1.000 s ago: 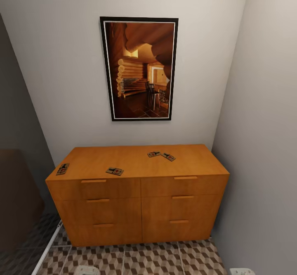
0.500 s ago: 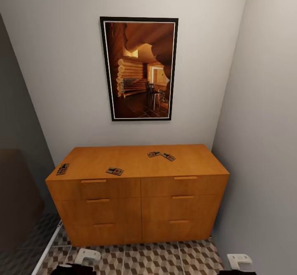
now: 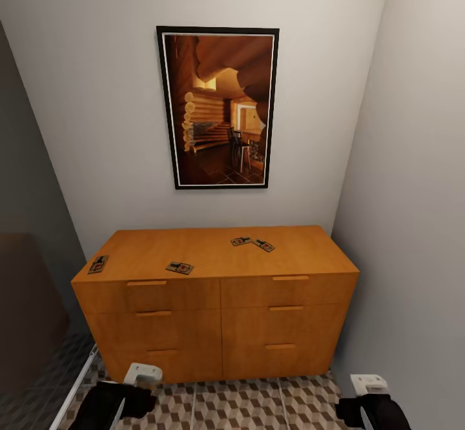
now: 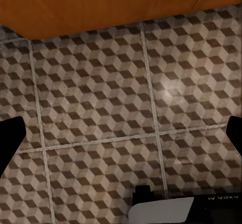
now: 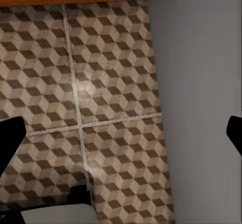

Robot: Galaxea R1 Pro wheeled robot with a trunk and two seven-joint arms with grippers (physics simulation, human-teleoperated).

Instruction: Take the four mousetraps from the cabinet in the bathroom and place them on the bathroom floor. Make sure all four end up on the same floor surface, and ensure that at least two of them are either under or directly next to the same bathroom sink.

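The orange-brown cabinet (image 3: 213, 317) stands against the back wall. Several mousetraps lie flat on its top: one at the left edge (image 3: 98, 264), one near the front (image 3: 179, 267), and a touching pair further back (image 3: 241, 241) (image 3: 263, 245). My left arm (image 3: 142, 378) and right arm (image 3: 367, 386) show low in the head view, in front of the cabinet and well below its top. In the left wrist view my left gripper (image 4: 121, 138) is open over the cube-patterned bathroom floor (image 4: 101, 93), holding nothing. My right gripper (image 5: 121, 135) is open and holds nothing, over the floor (image 5: 111, 72) beside the wall.
A dark-framed log cabin picture (image 3: 218, 107) hangs above the cabinet. A grey wall (image 3: 413, 223) closes the right side, close to my right arm. A grey glass panel (image 3: 32, 288) with a white rail (image 3: 74, 388) bounds the left. The cabinet's base edge (image 4: 101, 12) shows in the left wrist view.
Both arms have risen into the head view from its bottom edge, left and right. The cabinet and mousetraps have not moved.
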